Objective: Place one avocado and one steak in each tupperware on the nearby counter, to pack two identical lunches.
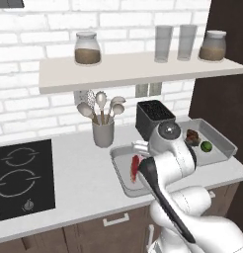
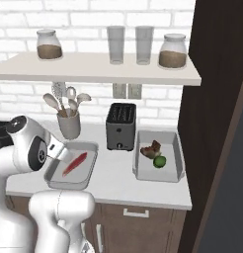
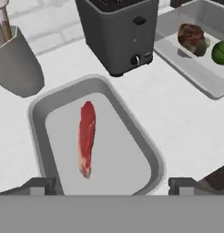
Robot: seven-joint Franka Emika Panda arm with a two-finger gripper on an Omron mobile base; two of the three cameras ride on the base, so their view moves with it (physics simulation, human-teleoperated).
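Where tray ends, steak lengthwise, seemingly.

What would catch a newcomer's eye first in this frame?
The red steak lying alone in the near grey tupperware, right below the open gripper. Past the dark toaster, the second tupperware holds a browner steak beside a green avocado.

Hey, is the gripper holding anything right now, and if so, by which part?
Nothing is held. The gripper is open above the left tupperware, fingertips spread wide with nothing between them. The red steak lies flat inside it, untouched.
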